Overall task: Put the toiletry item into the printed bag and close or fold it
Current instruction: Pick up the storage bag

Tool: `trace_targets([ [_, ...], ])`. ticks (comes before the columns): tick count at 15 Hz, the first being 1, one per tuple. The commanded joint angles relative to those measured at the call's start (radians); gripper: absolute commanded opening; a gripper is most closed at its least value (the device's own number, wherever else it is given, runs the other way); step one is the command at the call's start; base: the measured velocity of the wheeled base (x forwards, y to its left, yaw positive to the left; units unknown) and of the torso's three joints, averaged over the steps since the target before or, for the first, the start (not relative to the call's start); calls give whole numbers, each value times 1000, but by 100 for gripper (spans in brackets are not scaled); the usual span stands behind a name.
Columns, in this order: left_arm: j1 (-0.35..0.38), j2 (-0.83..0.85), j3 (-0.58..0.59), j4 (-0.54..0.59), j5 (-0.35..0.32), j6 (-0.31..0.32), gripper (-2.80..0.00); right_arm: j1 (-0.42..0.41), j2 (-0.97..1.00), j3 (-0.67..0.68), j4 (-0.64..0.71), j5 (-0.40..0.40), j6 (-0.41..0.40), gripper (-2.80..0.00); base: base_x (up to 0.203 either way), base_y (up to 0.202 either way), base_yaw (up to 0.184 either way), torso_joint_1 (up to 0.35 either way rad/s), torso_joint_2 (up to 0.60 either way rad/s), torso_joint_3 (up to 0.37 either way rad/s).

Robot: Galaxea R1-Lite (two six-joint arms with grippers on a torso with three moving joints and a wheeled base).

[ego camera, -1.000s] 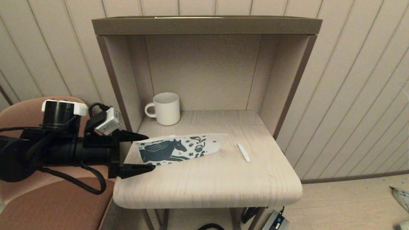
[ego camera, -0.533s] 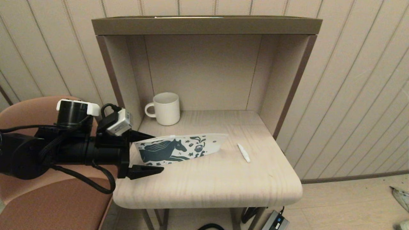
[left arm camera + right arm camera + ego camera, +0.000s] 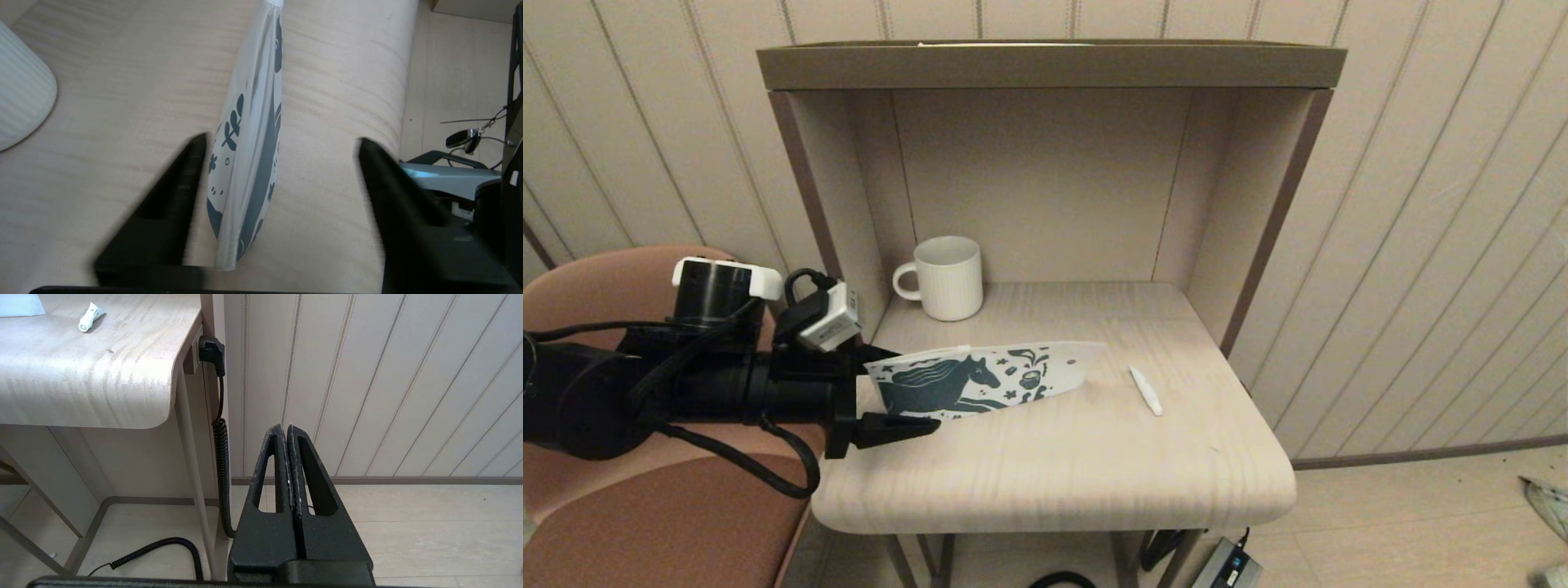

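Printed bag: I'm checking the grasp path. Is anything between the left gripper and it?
Nothing visible. The left gripper straddles the near end of the printed bag, jaws open with bare tabletop in the gaps.

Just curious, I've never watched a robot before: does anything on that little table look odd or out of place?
Only the printed bag: it stands up on its edge rather than lying flat, between the left end effector's open fingers. The toiletry item lies beside it, apart.
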Motion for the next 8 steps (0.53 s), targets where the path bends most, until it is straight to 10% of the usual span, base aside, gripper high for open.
trace_targets([
  [1,0,-8,0,-1,-6,2,-280,0,1,0,0,0,-1,-280,0,0,0,0,0,0],
  [8,-11,-30,0,11,-14,-3,-280,0,1,0,-1,0,-2,-280,0,0,0,0,0,0],
])
